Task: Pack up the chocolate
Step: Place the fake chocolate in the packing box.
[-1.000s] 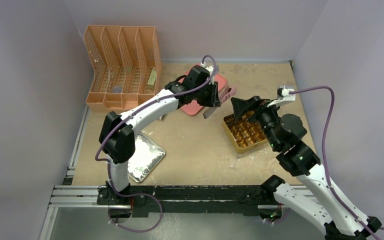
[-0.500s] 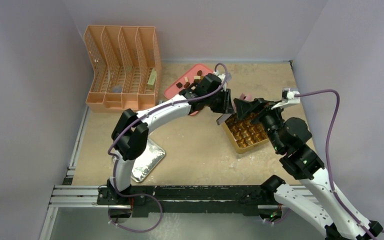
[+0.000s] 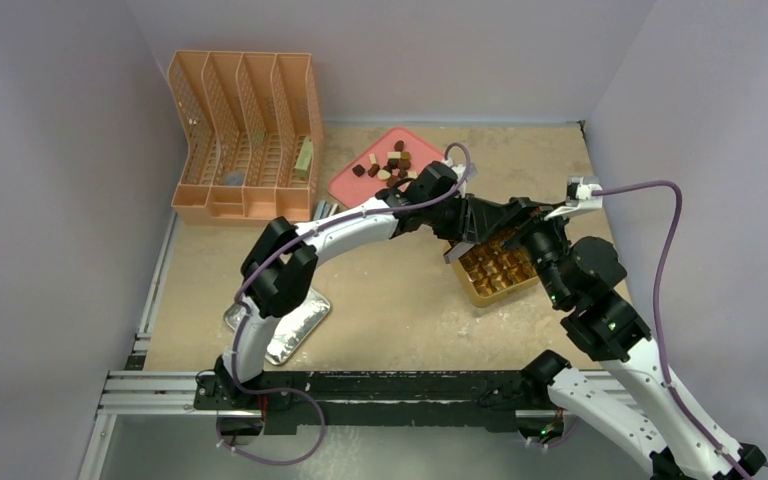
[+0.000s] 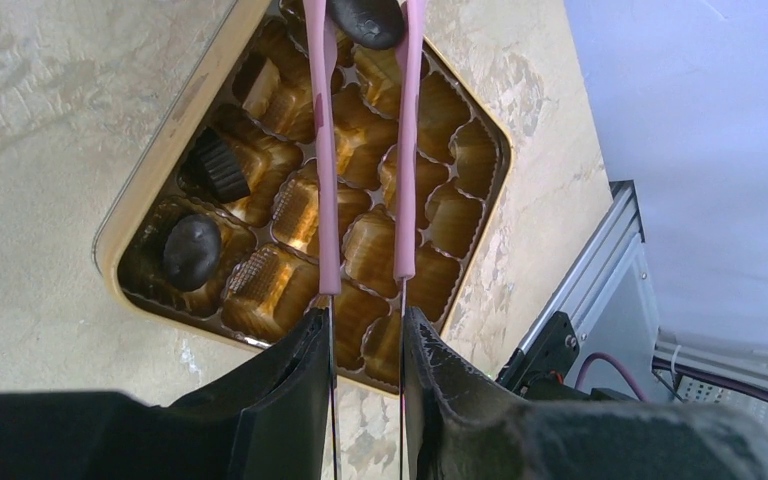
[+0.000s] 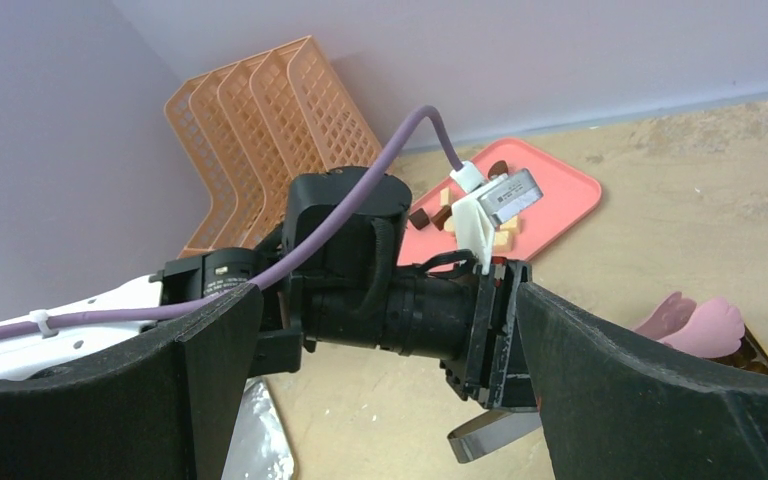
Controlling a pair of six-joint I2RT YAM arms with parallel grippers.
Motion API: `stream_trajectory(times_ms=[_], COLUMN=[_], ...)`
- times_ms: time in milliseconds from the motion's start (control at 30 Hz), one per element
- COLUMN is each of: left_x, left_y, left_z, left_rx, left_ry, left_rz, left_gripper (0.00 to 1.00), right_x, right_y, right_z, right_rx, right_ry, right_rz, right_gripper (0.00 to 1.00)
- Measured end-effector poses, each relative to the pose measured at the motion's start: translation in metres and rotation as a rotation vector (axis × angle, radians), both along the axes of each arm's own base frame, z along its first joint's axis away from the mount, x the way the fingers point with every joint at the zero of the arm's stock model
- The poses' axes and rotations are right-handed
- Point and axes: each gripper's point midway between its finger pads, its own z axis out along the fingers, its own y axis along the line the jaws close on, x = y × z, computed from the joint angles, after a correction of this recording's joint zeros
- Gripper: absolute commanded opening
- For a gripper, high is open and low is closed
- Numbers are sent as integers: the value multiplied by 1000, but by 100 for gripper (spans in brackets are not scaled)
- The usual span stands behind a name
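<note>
1. Tongs (image 4: 322, 150), pink, clamped in the left fingers (image 4: 280, 400), pinch a dark chocolate (image 4: 365, 20) above the gold box (image 4: 155, 170).
2. Two pieces (image 4: 192, 250) sit in its cups; perhaps a dozen more lie on the tray (image 3: 345, 185).
3. Right fingers (image 5: 210, 380) are spread wide, holding nothing.

Chocolate tally: two pieces seated in the gold box (image 4: 150, 180), one dark round piece (image 4: 192, 250) and one fluted piece (image 4: 220, 165); a third piece (image 4: 365, 20) sits between the pink tongs (image 4: 325, 150), one pair. Roughly ten loose pieces (image 3: 390, 162) on the single pink tray (image 3: 345, 183), exact count unclear. One orange organiser (image 3: 245, 130), four slots. One foil tray (image 3: 300, 320). Two arms: left arm (image 3: 320, 230), right arm (image 3: 620, 340).
</note>
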Motion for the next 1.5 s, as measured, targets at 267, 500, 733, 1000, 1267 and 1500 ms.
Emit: stream_trajectory(times_ms=[267, 500, 733, 1000, 1267, 1500], left_x=[1, 3, 9, 18, 28, 53], left_y=[-4, -3, 2, 23, 54, 108], left_z=[-11, -7, -7, -9, 27, 32], left_rx=[9, 25, 58, 158, 217, 287], left_ry=[15, -2, -36, -86, -168, -179], left_rz=[-10, -10, 8, 67, 162, 273], left_gripper=[34, 39, 36, 34, 33, 33], right_x=[0, -2, -2, -2, -1, 0], right_y=[0, -1, -1, -1, 0, 1], right_z=[0, 2, 3, 3, 2, -1], right_rx=[0, 5, 6, 6, 4, -2], right_ry=[0, -7, -8, -8, -5, 2], right_rz=[0, 0, 0, 1, 3, 3], right_gripper=[99, 99, 99, 99, 99, 99])
